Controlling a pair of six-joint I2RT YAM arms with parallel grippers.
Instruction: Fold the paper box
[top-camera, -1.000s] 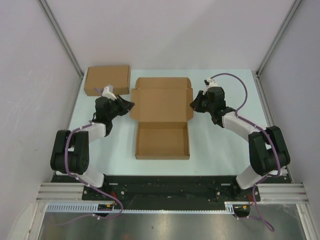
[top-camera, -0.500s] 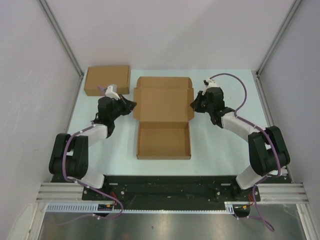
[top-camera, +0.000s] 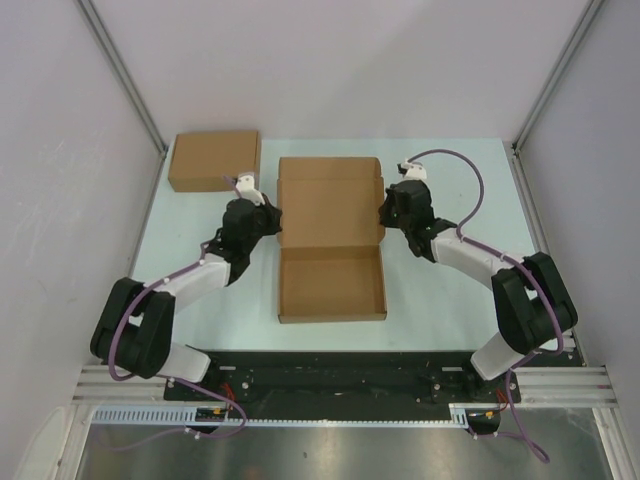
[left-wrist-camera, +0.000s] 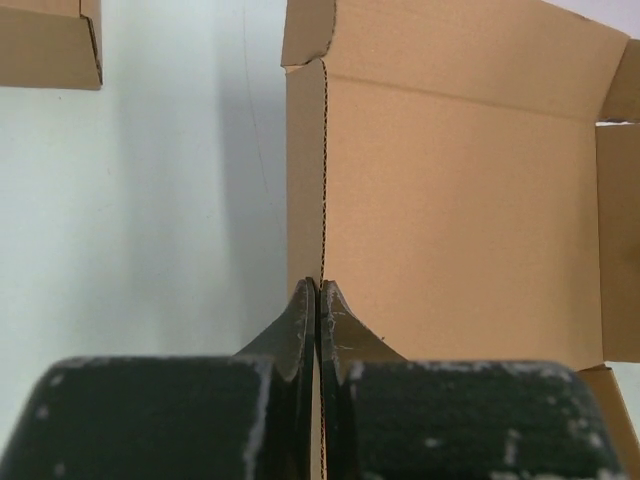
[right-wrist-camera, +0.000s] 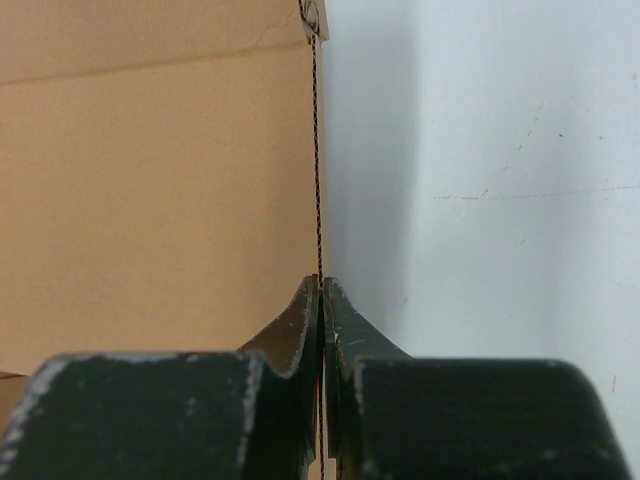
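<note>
Pale green tabletop (top-camera: 440, 290) between white walls carries the paper box (top-camera: 330, 285) at its middle, tray toward the near edge, lid lying open toward the far edge. Over the last second we have brought the left arm inward: the left gripper (top-camera: 270, 213) has pinched the lid's left side flap (left-wrist-camera: 304, 180), the right gripper (top-camera: 383, 210) the right side flap (right-wrist-camera: 312, 150), and both flaps, splayed outward a moment ago, now stand upright. We judge this readies the lid for swinging over the tray. A second cardboard box (top-camera: 214, 160) sits at the far left corner, untouched.
</note>
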